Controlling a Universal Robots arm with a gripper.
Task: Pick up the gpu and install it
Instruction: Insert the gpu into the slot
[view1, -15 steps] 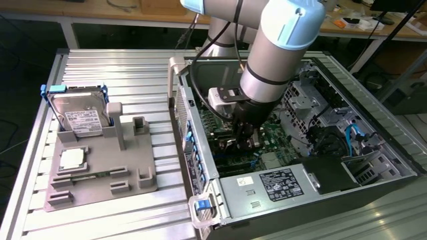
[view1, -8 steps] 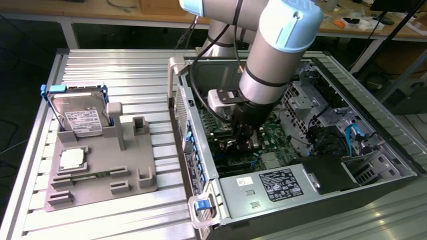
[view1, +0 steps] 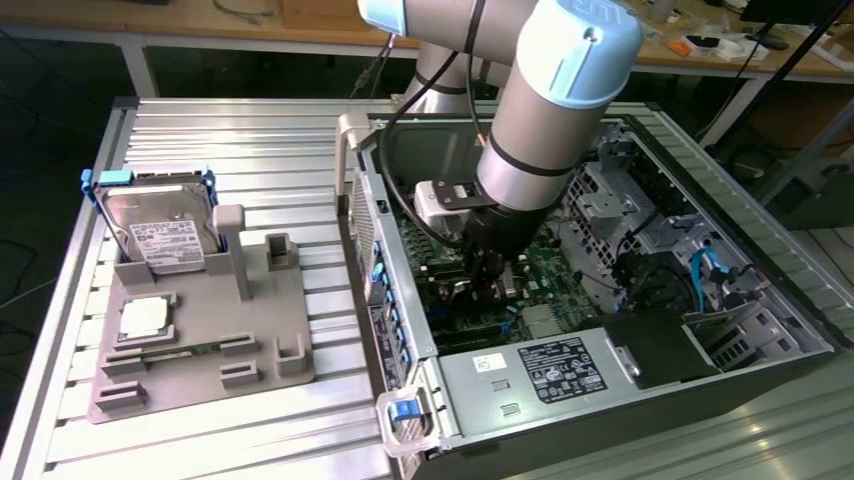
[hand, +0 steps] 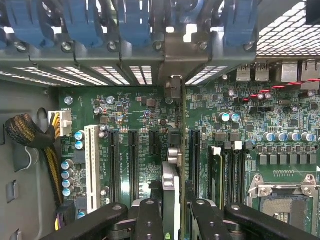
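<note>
Where the open computer case (view1: 400, 310) lies on its side, the arm reaches down to the green motherboard (hand: 140, 110). There the gripper (hand: 172, 212) has its jaws pinching the gpu (hand: 172, 187) edge-on among the expansion slots (hand: 133, 165). The card looks thin, stiff, light and probably fragile, so it is best gripped by its flat faces near the top edge.

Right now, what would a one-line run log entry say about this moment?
gripper: shut on gpu | gpu: edge-on over motherboard slots | place: inside open computer case | seated: cannot tell
</note>
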